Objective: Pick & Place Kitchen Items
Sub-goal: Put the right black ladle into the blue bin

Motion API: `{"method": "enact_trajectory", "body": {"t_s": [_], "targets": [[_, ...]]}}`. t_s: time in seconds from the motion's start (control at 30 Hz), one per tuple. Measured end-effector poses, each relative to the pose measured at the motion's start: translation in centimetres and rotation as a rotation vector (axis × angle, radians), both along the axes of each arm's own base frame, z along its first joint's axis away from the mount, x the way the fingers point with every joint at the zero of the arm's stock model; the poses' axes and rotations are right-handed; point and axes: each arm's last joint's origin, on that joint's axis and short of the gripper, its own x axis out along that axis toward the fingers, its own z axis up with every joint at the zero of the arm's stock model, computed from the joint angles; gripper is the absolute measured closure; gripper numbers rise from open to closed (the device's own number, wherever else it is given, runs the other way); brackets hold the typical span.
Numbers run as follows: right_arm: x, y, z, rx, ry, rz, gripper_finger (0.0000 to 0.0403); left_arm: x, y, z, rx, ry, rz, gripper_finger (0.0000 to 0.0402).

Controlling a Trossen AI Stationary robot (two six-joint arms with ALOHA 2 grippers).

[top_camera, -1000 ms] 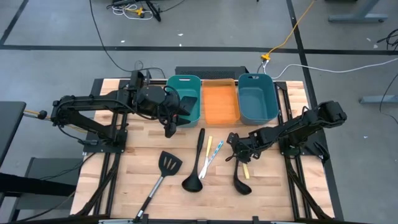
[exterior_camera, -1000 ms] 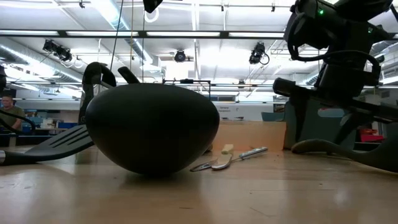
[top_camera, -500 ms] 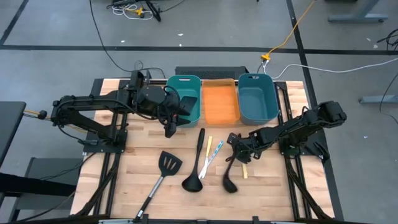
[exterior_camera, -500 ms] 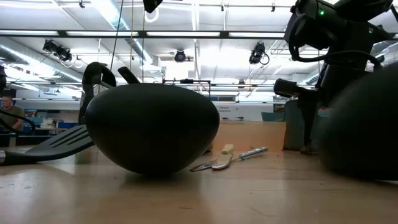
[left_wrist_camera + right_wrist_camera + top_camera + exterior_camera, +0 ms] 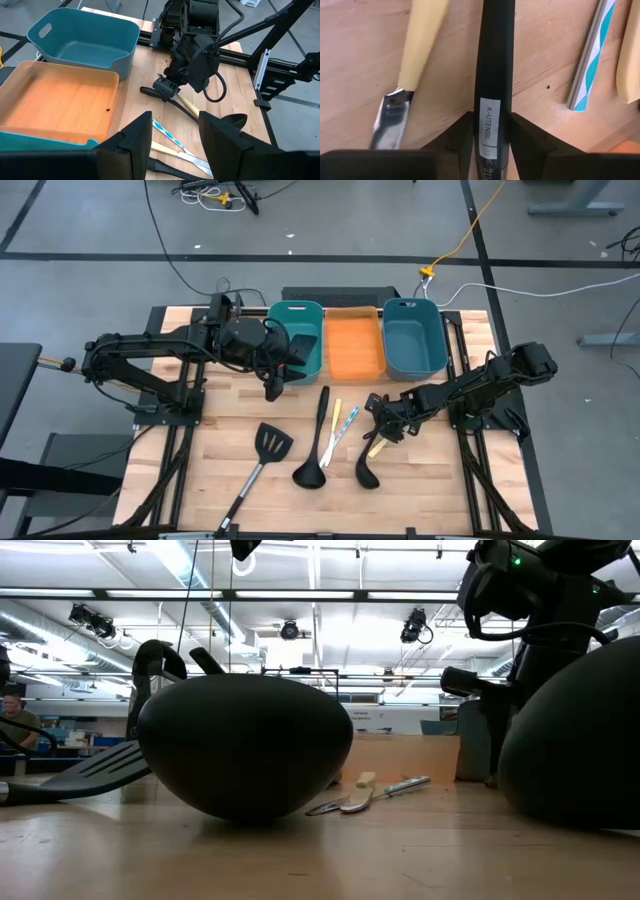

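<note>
My right gripper (image 5: 380, 420) is shut on a black ladle (image 5: 366, 472) at the table's middle right; the ladle's bowl (image 5: 575, 740) rests on the wood. A second black ladle (image 5: 312, 460) and a black slotted spatula (image 5: 268, 445) lie to its left. Thin white and teal sticks (image 5: 342, 420) lie between the two ladles, and a yellow-handled knife (image 5: 422, 45) lies beside the held handle. My left gripper (image 5: 272, 387) hangs open above the table, in front of the left teal bin (image 5: 297, 340), holding nothing. My right gripper pinches the ladle's black handle (image 5: 492, 100) between its two fingers (image 5: 457, 142), toward the handle's free far end. The fingers come steeply from above and lie across the handle. The bowl end stays down on the table.
Three bins stand in a row at the far edge: the left teal one with a dark item inside, an orange one (image 5: 354, 345) and another teal one (image 5: 414, 340). Bare wood lies at the near left and near right of the table.
My right gripper has shut on the ladle's handle. The ladle has swung about the held end, its bowl sliding toward the table's left, so the bowl now fills the right of the low view. The yellow-handled knife has shifted with it.
</note>
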Motion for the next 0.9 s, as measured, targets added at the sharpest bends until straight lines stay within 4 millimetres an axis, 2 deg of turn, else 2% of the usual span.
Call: {"method": "enact_trajectory", "body": {"t_s": [0.9], "targets": [[0.22,0.14,0.17,0.036,-0.014,0.002,0.0289,0.0,0.0,0.0,0.0,0.0,0.0,0.0235]]}}
